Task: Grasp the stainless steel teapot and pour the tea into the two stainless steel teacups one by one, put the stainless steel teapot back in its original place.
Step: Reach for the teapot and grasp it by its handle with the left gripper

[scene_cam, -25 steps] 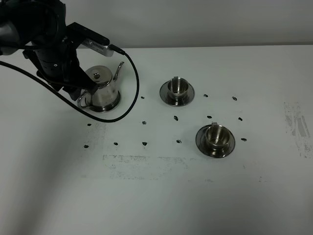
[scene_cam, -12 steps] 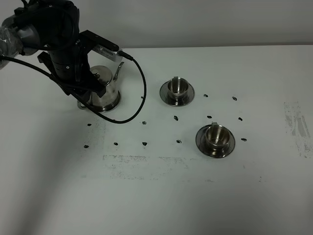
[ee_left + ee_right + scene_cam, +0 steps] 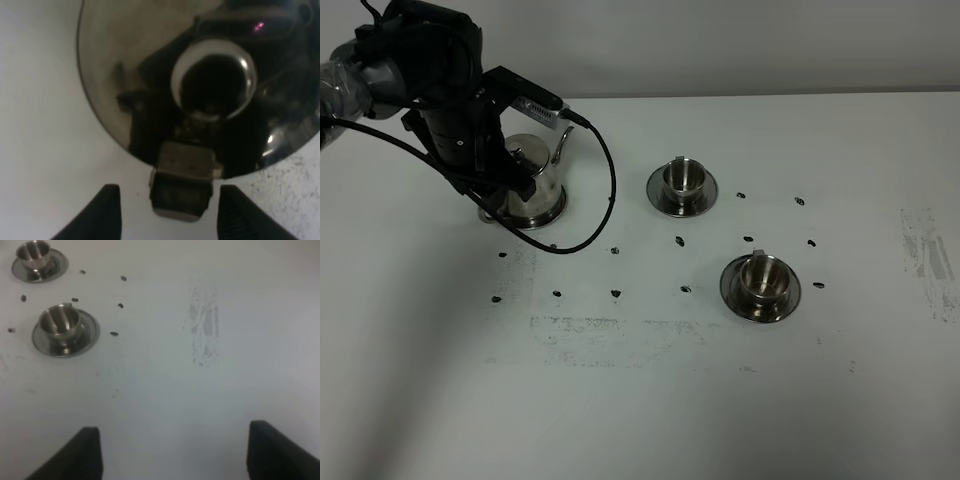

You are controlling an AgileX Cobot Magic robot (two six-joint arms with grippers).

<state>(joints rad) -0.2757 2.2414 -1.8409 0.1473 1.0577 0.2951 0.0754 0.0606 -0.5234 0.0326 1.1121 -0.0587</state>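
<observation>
The stainless steel teapot (image 3: 535, 180) stands upright at the back left on its round disc (image 3: 550, 216), spout pointing away. My left arm (image 3: 455, 110) hangs over it and hides its handle in the high view. In the left wrist view I look down on the lid knob (image 3: 214, 82) and the loop handle (image 3: 182, 187). The left gripper (image 3: 170, 212) is open, with a finger on each side of the handle. The two stainless steel teacups (image 3: 683, 177) (image 3: 761, 277) sit on saucers. My right gripper (image 3: 182, 452) is open and empty. No tea shows.
Small dark marks (image 3: 679, 241) dot the white table (image 3: 650, 400) around the cups, and a scuffed grey patch (image 3: 610, 335) lies in front. A black cable (image 3: 605, 190) loops from the left arm beside the teapot. The same cups (image 3: 60, 322) (image 3: 34, 252) show in the right wrist view.
The left arm has shifted right and further over the teapot, covering its handle; over the last half second it has barely moved. Teapot and cups stay put.
</observation>
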